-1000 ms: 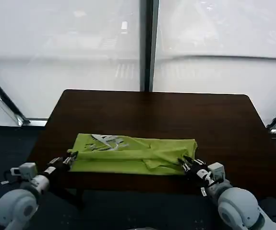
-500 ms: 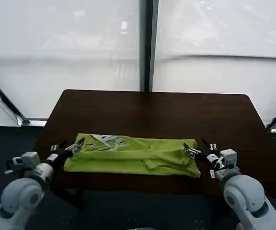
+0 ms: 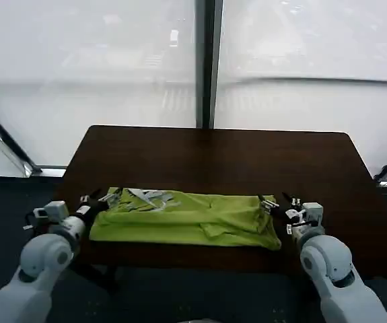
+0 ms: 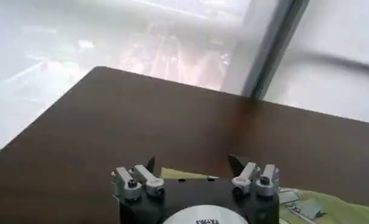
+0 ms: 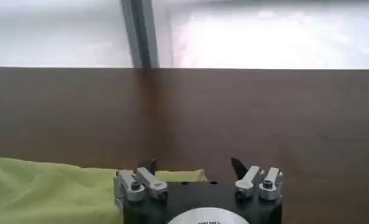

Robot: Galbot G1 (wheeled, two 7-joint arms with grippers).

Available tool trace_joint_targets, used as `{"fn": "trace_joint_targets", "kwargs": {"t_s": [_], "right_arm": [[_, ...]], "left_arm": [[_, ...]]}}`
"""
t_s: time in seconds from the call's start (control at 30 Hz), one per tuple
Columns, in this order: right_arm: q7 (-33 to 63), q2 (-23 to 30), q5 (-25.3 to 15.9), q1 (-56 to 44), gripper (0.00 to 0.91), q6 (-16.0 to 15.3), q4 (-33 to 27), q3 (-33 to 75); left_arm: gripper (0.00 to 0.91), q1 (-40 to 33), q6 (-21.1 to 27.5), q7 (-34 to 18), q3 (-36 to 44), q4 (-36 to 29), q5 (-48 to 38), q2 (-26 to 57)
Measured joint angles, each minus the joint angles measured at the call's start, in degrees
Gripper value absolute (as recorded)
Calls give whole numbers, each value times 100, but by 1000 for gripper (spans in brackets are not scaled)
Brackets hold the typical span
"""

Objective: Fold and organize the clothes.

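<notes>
The clothes are one lime-green T-shirt (image 3: 186,218), folded into a long band across the near part of the dark brown table (image 3: 213,155), its white graphic (image 3: 146,198) facing up at its left end. My left gripper (image 3: 106,199) is open at the shirt's left end, just above the fabric and holding nothing. My right gripper (image 3: 278,202) is open at the shirt's right end, also holding nothing. In the left wrist view a green corner of the shirt (image 4: 184,175) lies under the left gripper (image 4: 193,165). In the right wrist view the shirt (image 5: 50,189) reaches under the right gripper (image 5: 193,164).
The table's far half (image 3: 213,148) is bare wood. Its near edge (image 3: 200,259) runs just below the shirt. A window wall with a dark vertical frame (image 3: 206,64) stands behind the table.
Both grippers have let go of the shirt's near edge, opened, and moved up to its far corners. The shirt's near edge has settled flat on the table.
</notes>
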Motion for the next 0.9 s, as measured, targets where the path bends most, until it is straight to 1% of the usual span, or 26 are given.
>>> {"fn": "trace_joint_targets", "kwargs": {"t_s": [0.17,0.23,0.27,0.3,0.53,0.57,0.7,0.73,0.77,0.8,0.87,0.9], "right_arm": [[-3,145,-61,106,878,24,-159,-85],[-2,169,-73,111,819,25,-188,-110],[-2,179,-78,111,770,25,-194,-117],[-2,188,-80,104,761,24,-199,-119],[0,210,-87,75,761,24,-206,-87],[-1,215,-87,76,751,24,-206,-86],[0,228,-94,73,722,20,-215,-87],[-1,230,-95,73,702,20,-218,-88],[-1,233,-95,73,683,21,-221,-88],[-2,235,-95,73,653,20,-226,-87],[-2,238,-95,78,585,23,-236,-88],[-1,238,-95,81,497,27,-239,-87]], "left_arm": [[878,-156,-7,32,122,296,106,-21],[878,-206,-18,32,163,390,117,-31],[878,-236,-22,33,181,427,118,-36],[878,-262,-24,32,197,466,120,-41],[868,-456,-37,29,332,726,145,-51],[819,-488,-36,28,350,760,147,-50],[712,-606,-16,27,449,866,180,-70],[614,-620,-13,27,459,880,181,-75],[536,-628,-13,27,466,895,183,-80],[429,-632,-12,27,471,903,183,-83],[341,-637,-12,27,477,917,183,-91],[244,-637,-9,26,480,918,183,-96]]}}
